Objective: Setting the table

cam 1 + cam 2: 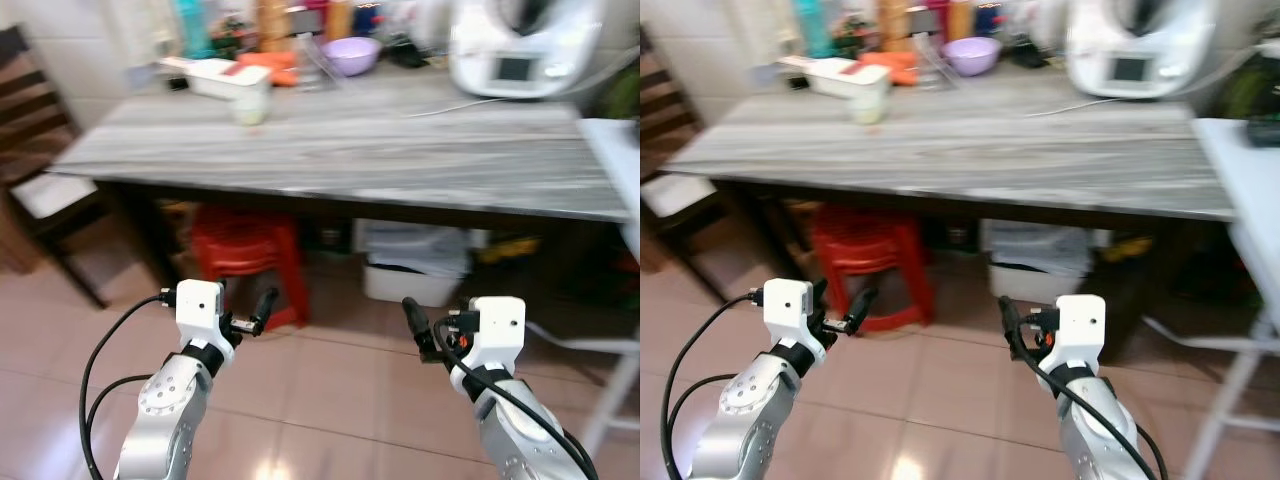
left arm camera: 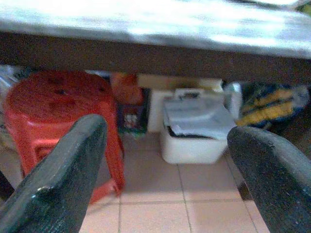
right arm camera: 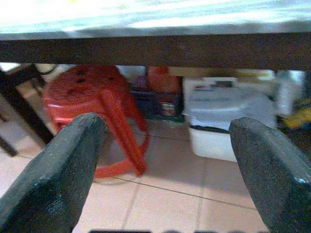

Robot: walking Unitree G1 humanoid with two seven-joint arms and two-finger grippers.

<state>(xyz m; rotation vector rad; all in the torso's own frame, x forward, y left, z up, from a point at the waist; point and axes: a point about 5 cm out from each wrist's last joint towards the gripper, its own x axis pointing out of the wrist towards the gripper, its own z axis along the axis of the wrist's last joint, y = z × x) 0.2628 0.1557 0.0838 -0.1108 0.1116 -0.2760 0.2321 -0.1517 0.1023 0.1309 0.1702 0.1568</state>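
I hold both pincers, left (image 1: 248, 318) and right (image 1: 425, 330), spread empty in front of the table (image 1: 330, 150); cup (image 1: 249, 104) on it lies nearer my left

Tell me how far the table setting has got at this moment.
Nothing looks set yet: the near stretch of the grey table is bare, and a pale cup, purple bowl and white container are clustered at its far edge. The left gripper and right gripper hang open and empty just above table height. All placing remains.
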